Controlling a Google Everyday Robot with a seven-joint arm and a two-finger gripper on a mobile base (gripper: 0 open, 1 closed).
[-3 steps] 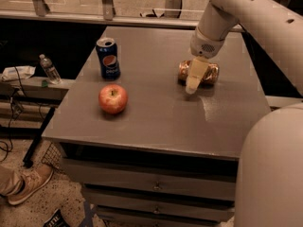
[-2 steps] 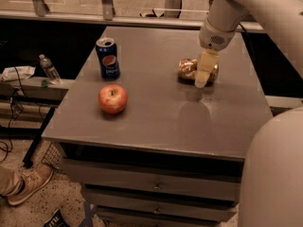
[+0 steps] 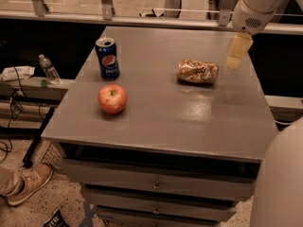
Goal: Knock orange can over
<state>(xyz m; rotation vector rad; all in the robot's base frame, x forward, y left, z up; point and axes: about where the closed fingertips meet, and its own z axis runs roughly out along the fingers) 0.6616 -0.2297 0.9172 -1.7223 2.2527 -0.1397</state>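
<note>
The orange can (image 3: 198, 72) lies on its side on the grey table (image 3: 161, 117), right of the middle, its length running left to right. My gripper (image 3: 236, 52) hangs from the white arm at the upper right, above the table's right edge. It is raised and to the right of the can, clear of it and holding nothing.
A blue Pepsi can (image 3: 107, 57) stands upright at the table's left. A red apple (image 3: 112, 99) sits in front of it. A water bottle (image 3: 49, 69) stands on a lower ledge at left. The robot's white body (image 3: 279, 183) fills the lower right corner.
The gripper has risen and drawn back to the right, away from the can. The can, which it partly covered before, now lies in full view on its side.
</note>
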